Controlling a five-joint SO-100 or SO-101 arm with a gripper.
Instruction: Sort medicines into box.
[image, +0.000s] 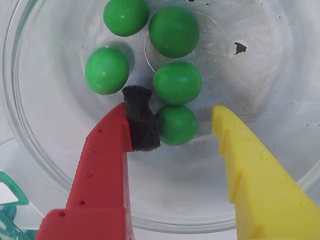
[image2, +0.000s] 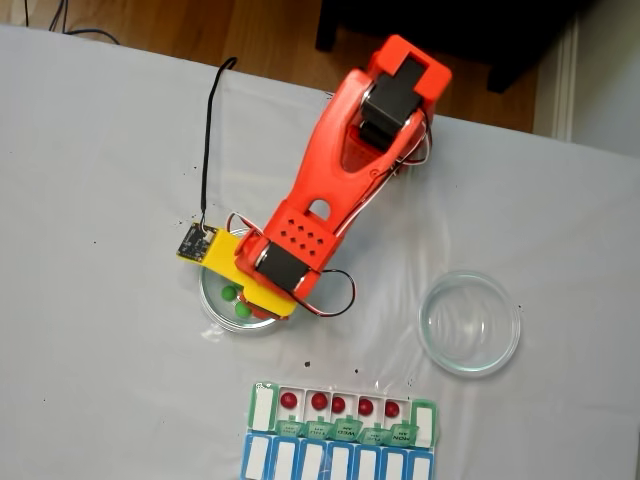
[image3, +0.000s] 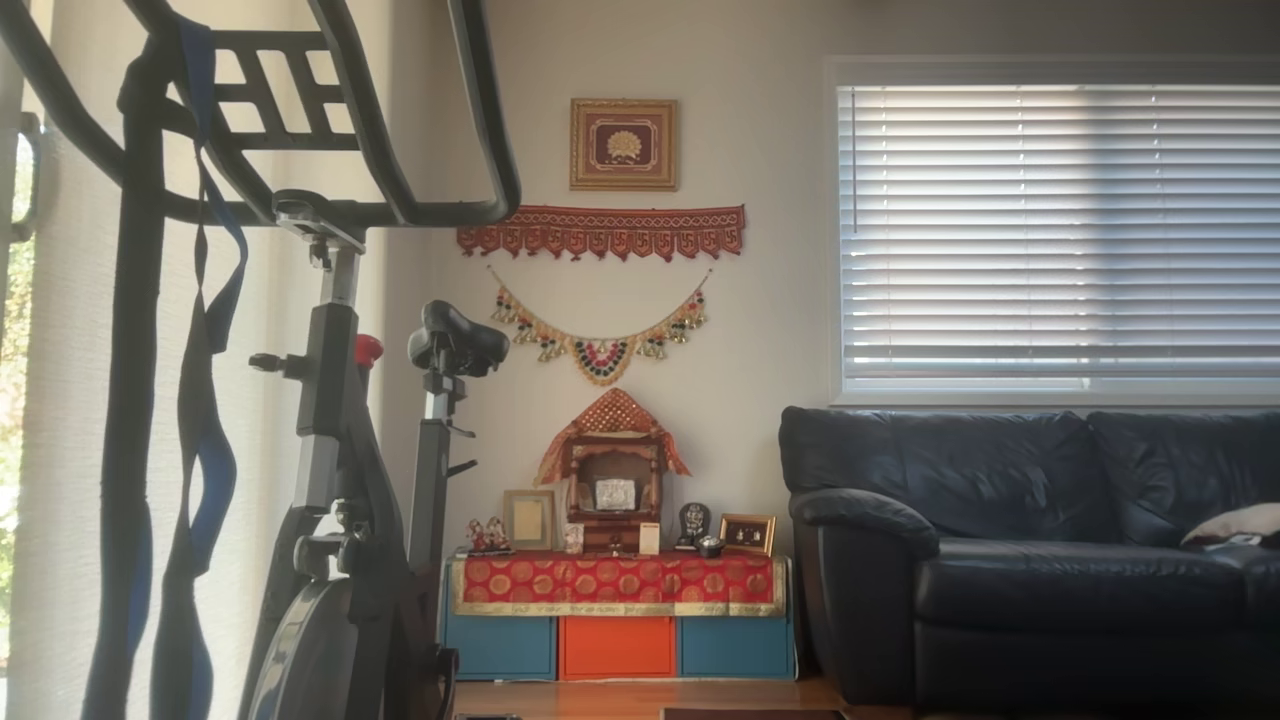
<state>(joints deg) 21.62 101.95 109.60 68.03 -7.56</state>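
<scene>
In the wrist view, the gripper (image: 175, 120) hangs inside a clear glass dish (image: 45, 165), its jaws spread apart. The red finger (image: 100, 180) on the left carries a black foam pad (image: 141, 120); the yellow finger (image: 255, 175) stands on the right. 5 green balls (image: 174, 31) lie on the dish floor, and the nearest green ball (image: 177, 125) sits between the fingertips, touching the foam pad and clear of the yellow finger.

In the fixed view, from left to right, the dish of green balls (image2: 215, 305) lies under the orange arm (image2: 340, 170), and a second glass dish (image2: 470, 322) stands well apart to the right. Below them on the white table (image2: 100, 150) lies the green pill organizer (image2: 342, 412), its middle lids open and the two end lids shut, with 5 dark red balls (image2: 289, 400) in its row of compartments. A blue row of compartments (image2: 335, 462) adjoins it at the bottom edge.

The other view shows an exercise bike (image3: 340, 450), a small shrine (image3: 612, 480) and a black sofa (image3: 1030, 540).
</scene>
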